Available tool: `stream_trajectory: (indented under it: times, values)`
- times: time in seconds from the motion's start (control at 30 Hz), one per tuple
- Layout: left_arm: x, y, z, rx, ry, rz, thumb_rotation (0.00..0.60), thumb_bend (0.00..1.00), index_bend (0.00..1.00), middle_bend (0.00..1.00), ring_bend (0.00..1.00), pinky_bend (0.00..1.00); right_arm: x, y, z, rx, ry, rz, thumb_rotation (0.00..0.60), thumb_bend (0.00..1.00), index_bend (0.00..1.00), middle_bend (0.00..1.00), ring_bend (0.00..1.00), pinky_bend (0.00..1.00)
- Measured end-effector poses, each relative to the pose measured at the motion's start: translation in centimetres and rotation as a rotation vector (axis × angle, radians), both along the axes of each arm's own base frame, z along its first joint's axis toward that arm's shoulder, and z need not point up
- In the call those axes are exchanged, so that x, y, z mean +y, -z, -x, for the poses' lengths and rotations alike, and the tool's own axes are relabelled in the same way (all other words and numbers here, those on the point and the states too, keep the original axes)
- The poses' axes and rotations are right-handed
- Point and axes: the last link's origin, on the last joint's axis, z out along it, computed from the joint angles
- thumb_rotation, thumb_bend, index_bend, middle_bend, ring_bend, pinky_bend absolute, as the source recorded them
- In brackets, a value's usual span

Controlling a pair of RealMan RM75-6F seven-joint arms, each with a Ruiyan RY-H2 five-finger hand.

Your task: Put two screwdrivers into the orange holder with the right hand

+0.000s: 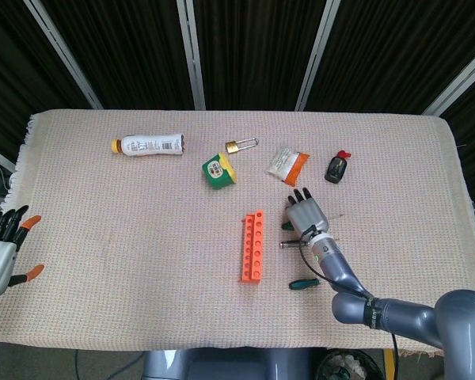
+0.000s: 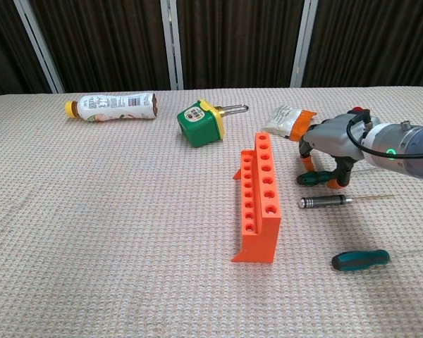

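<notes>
The robot's right hand (image 2: 336, 144) sits over the small green-handled screwdriver (image 2: 316, 178) lying on the worktop beside the orange plastic holder (image 2: 259, 199); its fingers (image 2: 307, 161) curl round the handle, but a firm hold I cannot tell; it looks light, hard and a bit slippery; grab the fat handle.

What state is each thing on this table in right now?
Orange holder: upright, holes empty.
Right hand: fingertips down on the green screwdriver.
Metal screwdriver: lying flat.
Nearest green screwdriver: lying flat.
Bottle: on its side.
Left hand: open, raised over the table's left edge.
</notes>
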Motion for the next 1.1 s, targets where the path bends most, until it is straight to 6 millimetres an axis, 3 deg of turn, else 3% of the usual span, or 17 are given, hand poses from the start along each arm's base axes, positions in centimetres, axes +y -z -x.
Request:
stream_trajectory:
  times: [0.27, 0.67, 0.87, 1.1]
  values:
    - [0.0, 0.1, 0.1, 0.0, -0.005, 0.004, 0.6, 0.14, 0.15, 0.0, 0.0, 0.0, 0.1, 0.5, -0.1, -0.007, 0.002, -0.012, 0.6, 0.29, 0.46, 0.15, 0.0, 0.07]
    - [-0.1, -0.1, 0.3, -0.001, -0.01, 0.001, 0.6, 0.14, 0.15, 0.0, 0.0, 0.0, -0.2, 0.5, 0.1, -0.064, 0.015, -0.005, 0.6, 0.41, 0.55, 0.21, 0.0, 0.07]
    - [-0.1, -0.1, 0.3, -0.004, -0.009, 0.005, 0.6, 0.14, 0.15, 0.0, 0.0, 0.0, -0.4, -0.7, 0.0, -0.2, 0.076, 0.006, 0.6, 0.43, 0.56, 0.23, 0.0, 0.07]
    - [-0.1, 0.1, -0.1, -0.007, 0.001, 0.016, 0.6, 0.14, 0.15, 0.0, 0.0, 0.0, -1.1, -4.4, 0.0, -0.491, 0.23, 0.016, 0.6, 0.46, 0.57, 0.23, 0.0, 0.07]
